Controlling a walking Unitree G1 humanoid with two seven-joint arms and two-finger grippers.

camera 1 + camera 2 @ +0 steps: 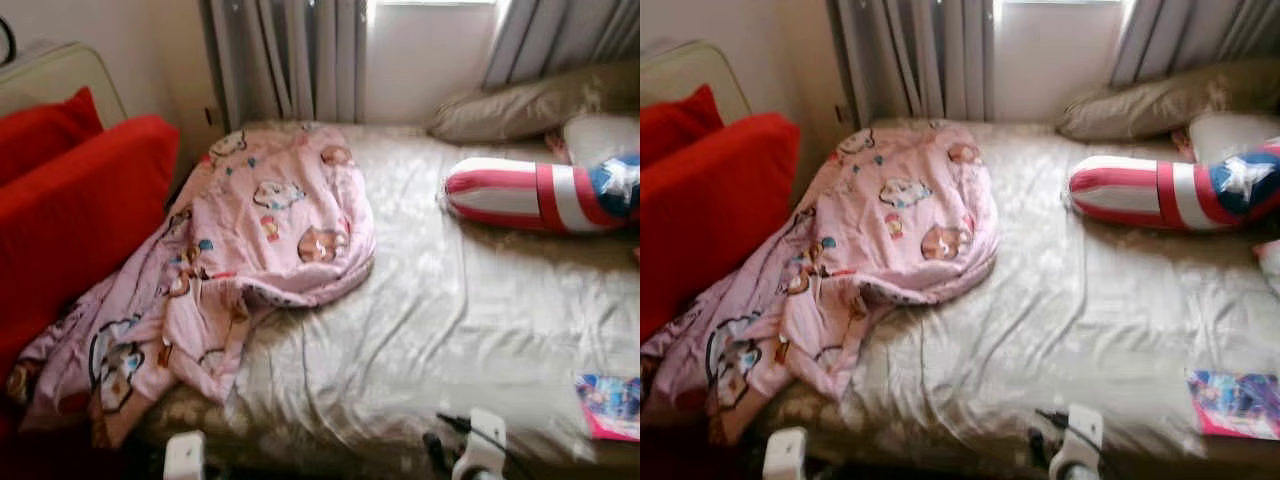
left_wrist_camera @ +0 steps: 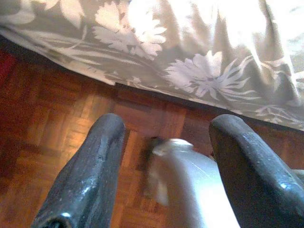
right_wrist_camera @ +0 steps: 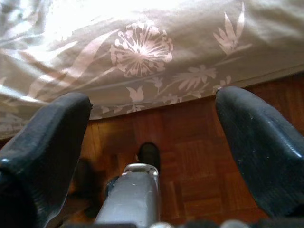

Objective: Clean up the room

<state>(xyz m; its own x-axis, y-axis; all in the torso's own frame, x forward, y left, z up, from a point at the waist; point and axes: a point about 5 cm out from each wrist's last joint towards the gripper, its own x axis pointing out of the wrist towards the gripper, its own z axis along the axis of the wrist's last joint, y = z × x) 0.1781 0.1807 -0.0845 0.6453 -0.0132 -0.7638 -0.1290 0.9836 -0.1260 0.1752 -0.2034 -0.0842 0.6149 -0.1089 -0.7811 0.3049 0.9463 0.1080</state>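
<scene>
The left end effector (image 2: 161, 166) hangs low beside the bed, its two black fingers (image 2: 88, 171) spread apart with nothing between them, over the reddish-brown parquet floor (image 2: 57, 128). The right end effector (image 3: 152, 152) hangs the same way, fingers (image 3: 259, 142) spread wide and empty, just in front of the hanging edge of the grey-beige sheet with a white flower print (image 3: 142, 52).

Up and ahead of the left end effector, a crumpled pink blanket printed with cartoon animals (image 1: 250, 240) lies on the bed (image 1: 440, 310) and spills over its near left corner toward a red cushioned seat (image 1: 70, 210). Well beyond the right end effector lies a red-and-white striped bolster with a blue starred patch (image 1: 540, 195), with a grey-beige pillow (image 1: 530, 105) behind it (against the curtains). Just right of the right end effector, a pink-edged colourful booklet (image 1: 608, 405) rests on the bed's near edge.
</scene>
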